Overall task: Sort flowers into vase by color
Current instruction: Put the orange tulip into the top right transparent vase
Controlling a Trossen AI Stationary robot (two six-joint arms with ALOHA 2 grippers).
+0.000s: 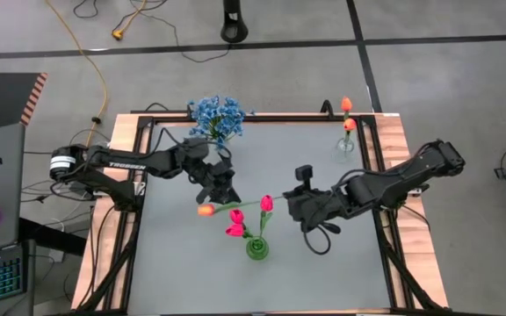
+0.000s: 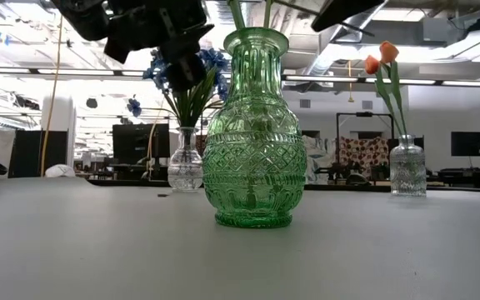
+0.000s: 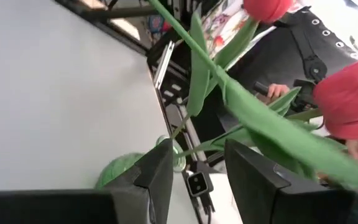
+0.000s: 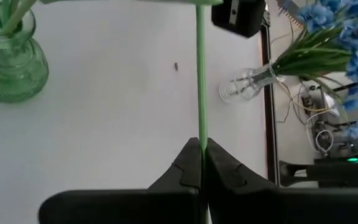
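Observation:
An orange tulip (image 1: 205,211) on a long green stem (image 4: 201,74) hangs above the table's middle, with my right gripper (image 1: 295,206) shut on the stem. My left gripper (image 1: 220,191) stands open just beyond the blossom, and nothing lies between its fingers (image 3: 160,177). Below, a green glass vase (image 1: 257,249) stands on its base and holds three pink-red tulips (image 1: 235,230) by their stems. A clear vase with blue flowers (image 1: 218,118) stands at the far left. Another clear vase with two orange tulips (image 1: 348,125) stands at the far right. My right gripper pinches the tulip's green stem (image 4: 201,134) between its two fingers, away from the blossom. It comes from the table's right, slanting down. The stem runs on ahead of the fingertips toward the left. The flower is lifted clear of the table, lying about level.
The tall green vase (image 2: 257,133) stands near the table's front, under both grippers. The blue-flower vase (image 2: 186,162) and the orange-tulip vase (image 2: 407,167) stand along the far edge. A raised frame (image 1: 385,175) borders the grey tabletop.

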